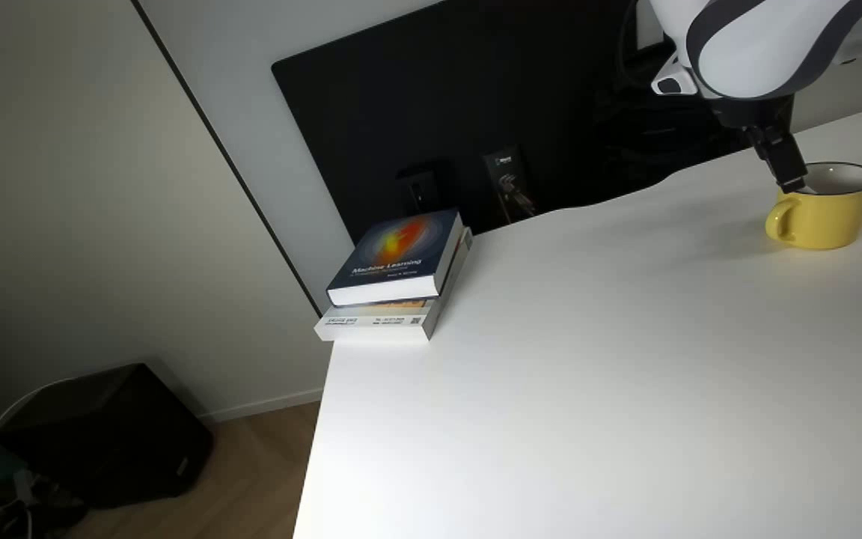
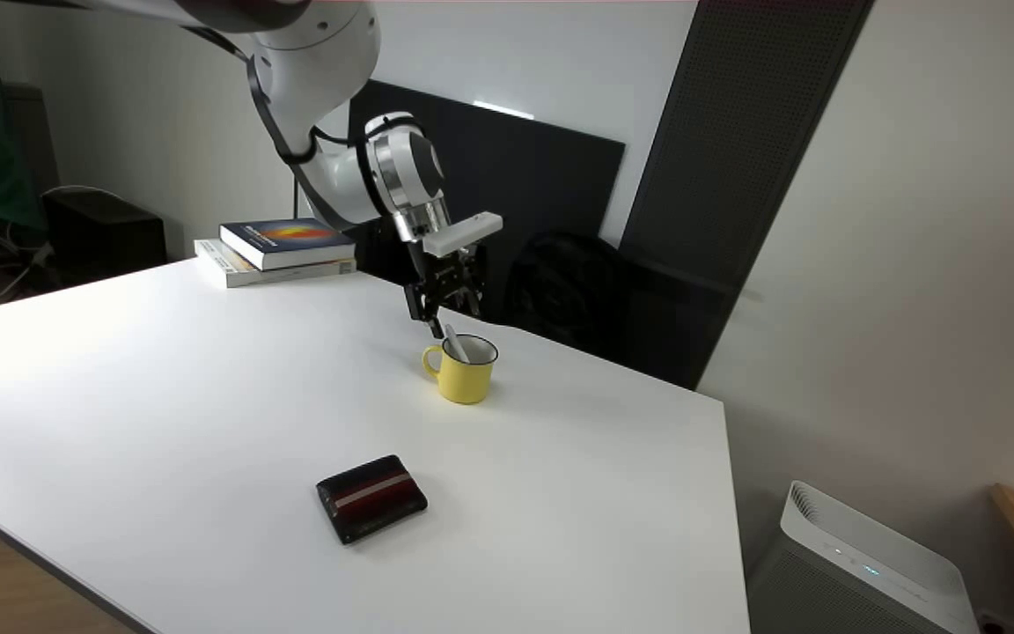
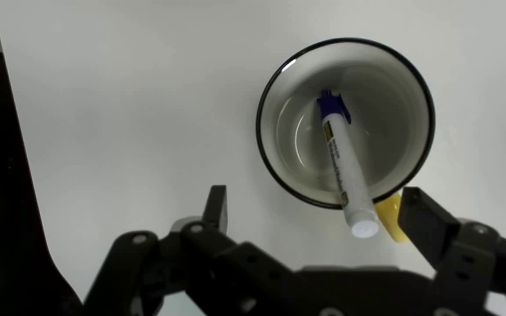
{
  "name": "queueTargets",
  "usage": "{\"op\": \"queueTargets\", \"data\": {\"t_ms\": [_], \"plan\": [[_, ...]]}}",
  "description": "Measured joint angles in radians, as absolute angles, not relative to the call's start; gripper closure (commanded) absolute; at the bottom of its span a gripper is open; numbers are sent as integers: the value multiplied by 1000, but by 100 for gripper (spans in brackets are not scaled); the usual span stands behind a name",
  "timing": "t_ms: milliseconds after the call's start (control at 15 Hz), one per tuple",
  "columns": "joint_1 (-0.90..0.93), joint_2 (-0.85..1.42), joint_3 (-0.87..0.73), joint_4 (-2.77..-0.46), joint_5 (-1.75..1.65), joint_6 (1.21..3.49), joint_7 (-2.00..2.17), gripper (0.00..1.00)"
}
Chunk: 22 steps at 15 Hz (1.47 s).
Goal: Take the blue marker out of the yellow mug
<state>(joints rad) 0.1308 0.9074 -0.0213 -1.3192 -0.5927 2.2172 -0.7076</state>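
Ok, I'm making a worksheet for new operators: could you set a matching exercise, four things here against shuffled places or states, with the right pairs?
Things
1. slim marker with white barrel and blue cap
2. squat bright-yellow mug
3. dark-blue book with orange-red cover picture
4. black two-fingered pincer

Places and states
A. open, gripping nothing
B. lying on top of a paler book
C. tilted, cap end down
D. standing upright on the white tabletop

Pairs: 1-C, 2-D, 3-B, 4-A
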Motion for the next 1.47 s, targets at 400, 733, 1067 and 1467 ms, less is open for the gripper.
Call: {"op": "queueTargets", "data": {"t_ms": [400,733,1067,1467], "plan": [[134,912,-23,-1316,-593,2217,-708,62],[145,915,-27,-1308,-594,2194,-707,97],[152,922,-35,-1296,-594,2153,-707,96],[135,916,-32,-1246,-541,2090,-711,96]]}}
